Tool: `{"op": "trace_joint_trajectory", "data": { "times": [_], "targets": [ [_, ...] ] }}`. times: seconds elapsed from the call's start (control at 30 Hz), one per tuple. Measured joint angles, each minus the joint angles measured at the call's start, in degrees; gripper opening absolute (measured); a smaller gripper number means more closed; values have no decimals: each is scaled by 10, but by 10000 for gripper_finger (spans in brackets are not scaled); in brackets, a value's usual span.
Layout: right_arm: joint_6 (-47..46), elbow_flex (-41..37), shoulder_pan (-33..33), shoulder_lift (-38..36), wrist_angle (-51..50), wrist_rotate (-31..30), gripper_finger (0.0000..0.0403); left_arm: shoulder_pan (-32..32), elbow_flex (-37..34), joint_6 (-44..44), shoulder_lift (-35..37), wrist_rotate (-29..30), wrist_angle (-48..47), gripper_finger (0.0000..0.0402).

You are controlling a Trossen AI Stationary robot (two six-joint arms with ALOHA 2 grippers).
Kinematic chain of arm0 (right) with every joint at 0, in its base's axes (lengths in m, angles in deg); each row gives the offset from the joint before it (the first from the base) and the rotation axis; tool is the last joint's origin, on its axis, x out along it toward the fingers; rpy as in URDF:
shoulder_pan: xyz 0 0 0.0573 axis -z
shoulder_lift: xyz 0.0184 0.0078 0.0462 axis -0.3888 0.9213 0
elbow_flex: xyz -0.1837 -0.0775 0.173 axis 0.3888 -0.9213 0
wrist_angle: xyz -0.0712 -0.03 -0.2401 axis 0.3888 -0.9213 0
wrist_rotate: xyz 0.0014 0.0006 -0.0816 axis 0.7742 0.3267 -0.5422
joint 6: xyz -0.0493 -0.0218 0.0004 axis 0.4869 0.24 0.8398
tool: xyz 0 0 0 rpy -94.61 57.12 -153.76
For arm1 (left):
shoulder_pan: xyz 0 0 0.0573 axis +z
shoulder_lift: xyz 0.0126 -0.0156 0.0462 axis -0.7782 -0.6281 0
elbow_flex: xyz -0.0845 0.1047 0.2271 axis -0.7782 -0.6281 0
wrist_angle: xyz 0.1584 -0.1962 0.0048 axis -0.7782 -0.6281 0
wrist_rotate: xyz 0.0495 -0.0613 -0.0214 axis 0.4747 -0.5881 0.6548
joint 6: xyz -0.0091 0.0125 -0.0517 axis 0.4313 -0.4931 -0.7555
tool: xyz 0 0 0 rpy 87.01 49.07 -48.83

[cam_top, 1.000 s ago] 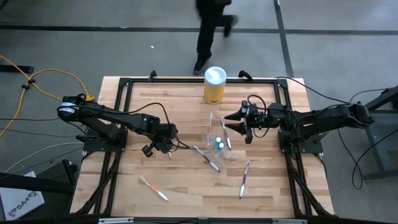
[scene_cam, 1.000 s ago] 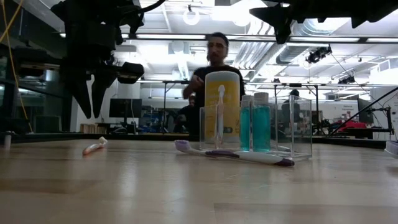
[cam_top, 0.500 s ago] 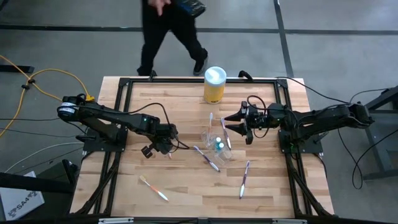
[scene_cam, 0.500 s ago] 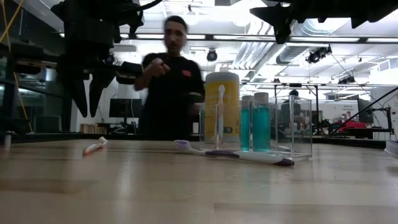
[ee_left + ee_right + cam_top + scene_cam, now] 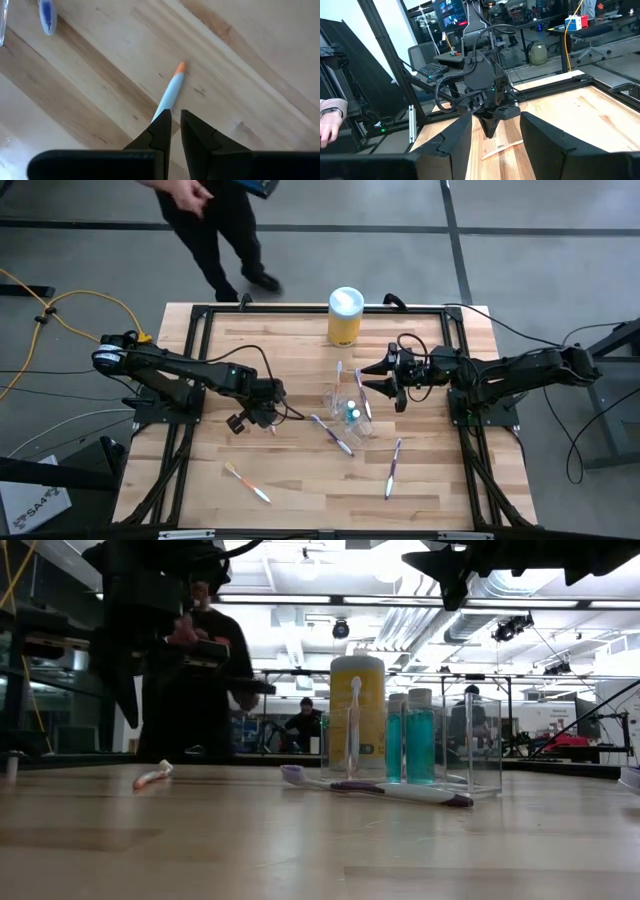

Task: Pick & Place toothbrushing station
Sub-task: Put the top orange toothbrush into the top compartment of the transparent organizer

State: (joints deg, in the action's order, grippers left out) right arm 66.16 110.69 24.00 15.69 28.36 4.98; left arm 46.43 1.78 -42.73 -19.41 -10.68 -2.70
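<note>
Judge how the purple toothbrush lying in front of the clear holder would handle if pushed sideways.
The purple toothbrush looks slim and probably light, so it would likely slide or spin on the smooth wooden table. Lying flat, it cannot tip, though its rounded handle might roll slightly.

One camera looks straight down on my whole table. One sits low at table height and looks across into the room. My left wrist camera looks down, very close to the wood. My right wrist camera faces my left arm, maybe from mid-table.
</note>
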Motion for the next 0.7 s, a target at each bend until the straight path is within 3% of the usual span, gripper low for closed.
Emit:
{"op": "trace_joint_trajectory", "data": {
  "times": [0.7],
  "targets": [
    [0,0,0,0,0,0,160,0,0,16,0,-20,2,38]
  ]
}}
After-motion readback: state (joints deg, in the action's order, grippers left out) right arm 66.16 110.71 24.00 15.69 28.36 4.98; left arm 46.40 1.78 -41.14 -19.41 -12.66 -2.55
